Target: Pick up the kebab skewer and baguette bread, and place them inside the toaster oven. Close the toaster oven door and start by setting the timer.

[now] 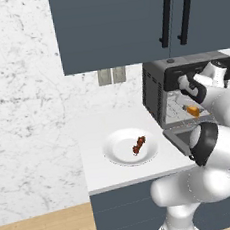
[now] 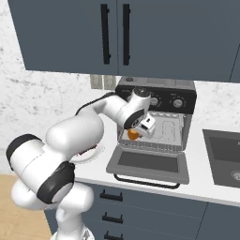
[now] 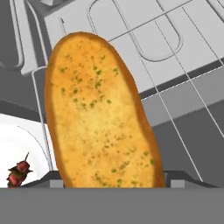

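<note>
Placing the baguette bread (image 3: 103,113) into the toaster oven (image 2: 157,123) is the step in hand. The loaf sits between the jaws, which stand wide at about its own width; the hand view shows it rising right between the two finger tips over the wire rack (image 3: 175,52). I can't tell whether it is gripped or just let go, nor whether it rests on the rack or hangs just above. In the right base view the gripper (image 2: 140,127) is at the oven mouth, orange loaf showing just beside it at the left front of the cavity, above the dropped toaster oven door (image 2: 147,162). The left base view shows the loaf at the front of the rack inside the oven too.

The kebab skewer (image 1: 139,145) lies on the white plate (image 1: 116,154) on the surface (image 1: 95,124), left of the oven, well apart from the arm. Not yet touched, by the look of it.

Judged progress: first item going in, skewer, door and timer all to do. Next move calls for setting the loaf flat on the rack, making sure the jaws are clear of it, backing the hand straight out over the open door without dragging the bread, then swinging left to the plate for the skewer. The skewer is thin, so a low, narrow pinch is likely needed.
</note>
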{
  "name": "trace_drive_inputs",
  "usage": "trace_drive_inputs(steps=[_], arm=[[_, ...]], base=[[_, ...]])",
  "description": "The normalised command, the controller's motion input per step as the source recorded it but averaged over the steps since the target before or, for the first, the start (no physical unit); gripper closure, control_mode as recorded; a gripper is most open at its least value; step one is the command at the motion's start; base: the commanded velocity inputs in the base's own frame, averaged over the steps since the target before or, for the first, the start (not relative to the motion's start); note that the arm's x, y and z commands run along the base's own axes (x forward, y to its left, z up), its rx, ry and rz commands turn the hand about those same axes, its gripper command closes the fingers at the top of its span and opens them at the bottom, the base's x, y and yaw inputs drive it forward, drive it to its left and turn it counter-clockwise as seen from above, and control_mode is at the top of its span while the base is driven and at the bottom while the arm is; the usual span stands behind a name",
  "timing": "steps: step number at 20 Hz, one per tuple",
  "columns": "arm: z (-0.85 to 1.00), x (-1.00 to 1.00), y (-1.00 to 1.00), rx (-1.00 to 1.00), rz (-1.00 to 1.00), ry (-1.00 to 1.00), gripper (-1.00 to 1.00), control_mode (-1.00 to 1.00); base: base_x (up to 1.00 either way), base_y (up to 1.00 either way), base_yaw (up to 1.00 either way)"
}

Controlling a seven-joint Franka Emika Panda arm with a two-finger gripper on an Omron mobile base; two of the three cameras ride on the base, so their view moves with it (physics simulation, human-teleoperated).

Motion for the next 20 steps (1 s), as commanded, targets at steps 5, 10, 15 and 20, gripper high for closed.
trace_drive_inputs(steps=[5,10,15,20], arm=[[-0.3,0.29,-0.06,0.0,0.0,-0.06,1.0,-1.0],[-0.25,0.17,0.0,0.0,0.0,-0.05,1.0,-1.0],[-0.29,-0.05,0.0,0.0,0.0,-0.03,1.0,-1.0],[-0.34,-0.34,0.0,0.0,-0.03,-0.02,-1.0,-1.0]], base=[[0.0,0.0,0.0],[0.0,0.0,0.0],[0.0,0.0,0.0],[0.0,0.0,0.0]])
